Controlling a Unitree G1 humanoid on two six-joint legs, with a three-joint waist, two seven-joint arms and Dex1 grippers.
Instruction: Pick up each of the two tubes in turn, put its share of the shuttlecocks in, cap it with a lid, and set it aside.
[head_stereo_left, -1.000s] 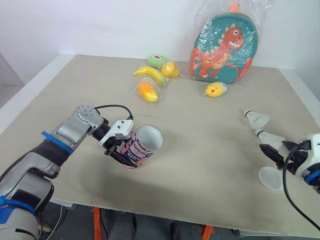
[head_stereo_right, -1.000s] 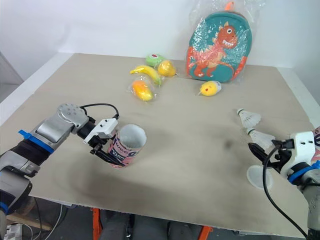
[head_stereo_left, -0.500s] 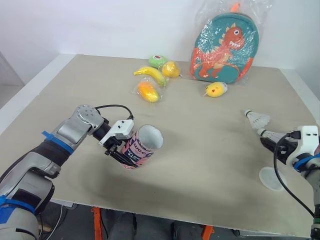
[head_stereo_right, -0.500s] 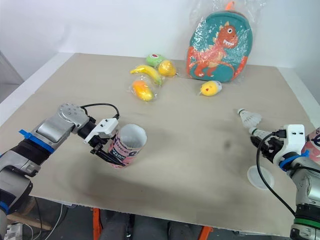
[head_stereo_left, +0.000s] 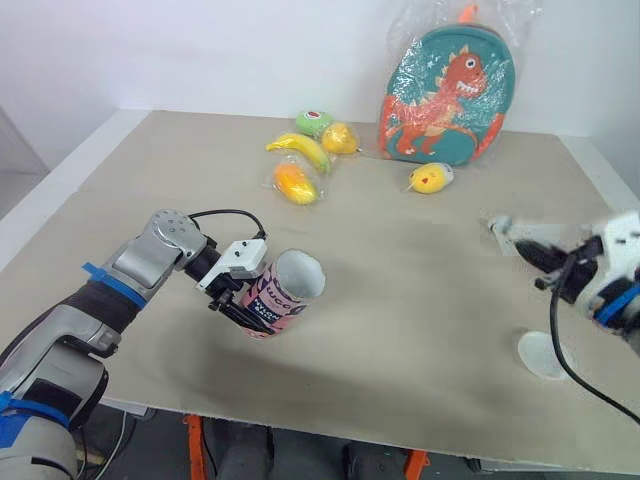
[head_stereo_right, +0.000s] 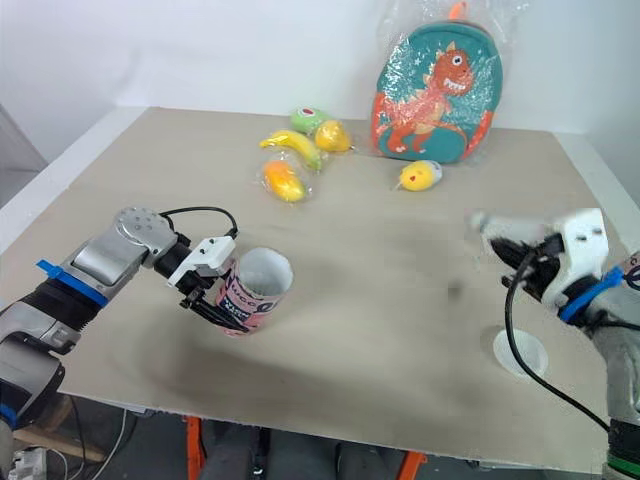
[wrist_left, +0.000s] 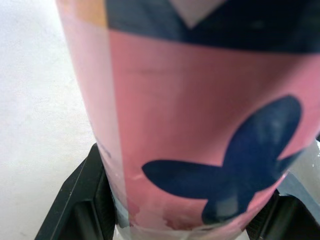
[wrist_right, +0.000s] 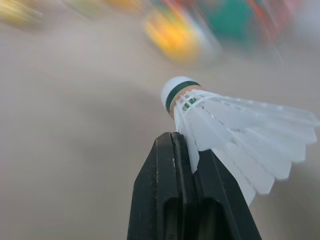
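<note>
My left gripper (head_stereo_left: 248, 293) is closed around a pink tube (head_stereo_left: 284, 290) with blue markings and holds it tilted just above the table, its open mouth (head_stereo_left: 300, 274) turned up and to the right. In the left wrist view the tube (wrist_left: 190, 125) sits between the black fingers (wrist_left: 75, 200). My right gripper (head_stereo_left: 533, 251), blurred with motion, is raised over the table's right side. It is shut on the feather skirt of a white shuttlecock (wrist_right: 225, 120) with a green-banded cork. A round translucent lid (head_stereo_left: 543, 355) lies flat below it.
A dinosaur backpack (head_stereo_left: 445, 95) in a plastic bag stands at the back. In front of it lie a bagged banana (head_stereo_left: 300, 150), green (head_stereo_left: 316, 122), yellow (head_stereo_left: 340, 138) and orange (head_stereo_left: 295, 183) toy fruits, and a yellow toy (head_stereo_left: 430, 180). The table's front edge (head_stereo_left: 330, 420) runs close below the tube.
My right gripper has shut on a shuttlecock and lifted it off the table, up and slightly to the left. The left gripper and the tube have not moved.
</note>
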